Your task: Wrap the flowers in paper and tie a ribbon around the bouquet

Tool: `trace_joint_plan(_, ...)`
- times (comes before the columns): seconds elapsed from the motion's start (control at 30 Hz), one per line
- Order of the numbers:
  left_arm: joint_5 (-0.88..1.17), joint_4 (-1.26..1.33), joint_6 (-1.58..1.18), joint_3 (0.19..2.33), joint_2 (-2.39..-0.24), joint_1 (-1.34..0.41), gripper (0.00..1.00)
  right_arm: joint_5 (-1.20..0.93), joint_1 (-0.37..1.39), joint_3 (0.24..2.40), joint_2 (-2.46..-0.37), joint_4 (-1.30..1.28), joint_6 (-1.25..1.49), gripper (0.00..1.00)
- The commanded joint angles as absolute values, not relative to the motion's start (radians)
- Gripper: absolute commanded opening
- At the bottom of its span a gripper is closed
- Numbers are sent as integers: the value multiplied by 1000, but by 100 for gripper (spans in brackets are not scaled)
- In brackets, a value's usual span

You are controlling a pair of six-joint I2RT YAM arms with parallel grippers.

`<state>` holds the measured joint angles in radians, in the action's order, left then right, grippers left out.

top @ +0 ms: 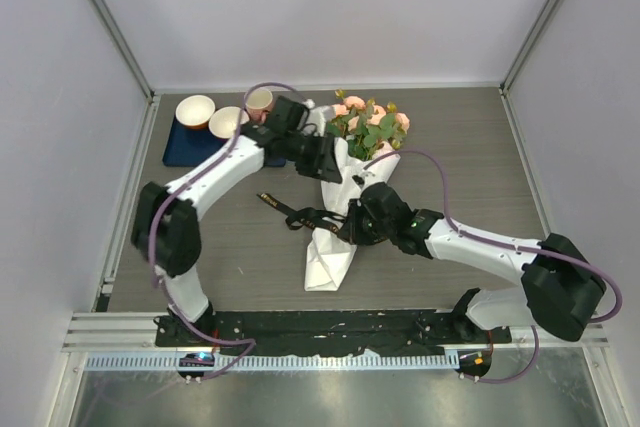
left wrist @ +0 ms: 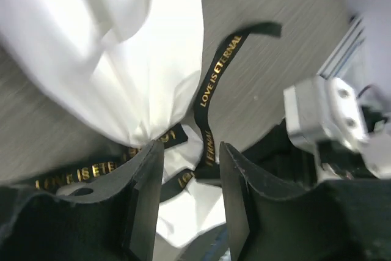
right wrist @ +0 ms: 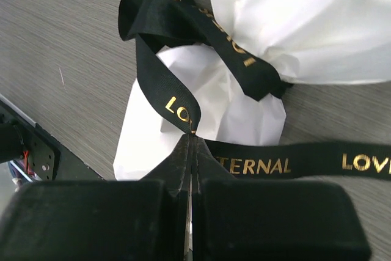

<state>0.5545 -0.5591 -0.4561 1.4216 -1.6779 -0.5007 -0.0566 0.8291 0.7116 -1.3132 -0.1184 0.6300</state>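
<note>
The bouquet lies across the table's middle, its pink flowers (top: 365, 122) at the far end and the white paper (top: 332, 247) cone pointing toward the arms. The black ribbon (top: 290, 213) with gold lettering circles the cone's narrow waist (right wrist: 244, 68), and a loose tail trails left. My right gripper (right wrist: 193, 137) is shut on a loop of the ribbon (right wrist: 160, 84) just beside the paper (right wrist: 305, 16). My left gripper (left wrist: 190, 151) hangs open over the upper cone (left wrist: 104, 47); ribbon (left wrist: 214, 71) and paper show beyond its gap, with nothing held between the fingers.
A dark blue mat (top: 184, 147) at the back left carries three cups (top: 195, 109). Metal frame posts and pale walls close in the table on three sides. The right arm's wrist (left wrist: 324, 114) shows close by in the left wrist view.
</note>
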Motion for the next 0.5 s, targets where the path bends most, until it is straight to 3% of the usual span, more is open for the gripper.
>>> trace_joint_plan(0.0,592,-736,-120,1554,-1853,-591,45,-28,827,667,-1250,-43,698,0)
trace_joint_plan(0.07,586,-766,-45,1557,-1887,-607,33,-17,824,644,-1223,-34,706,0)
trace_joint_plan(0.13,534,-761,-5,1546,-1887,-624,31,-17,819,629,-1201,-28,707,0)
trace_joint_plan(0.3,465,-658,6,1476,-1838,-635,36,-40,816,594,-1178,-6,713,0)
trace_joint_plan(0.47,437,-730,86,1489,-1862,-649,43,-43,811,591,-1166,21,709,0)
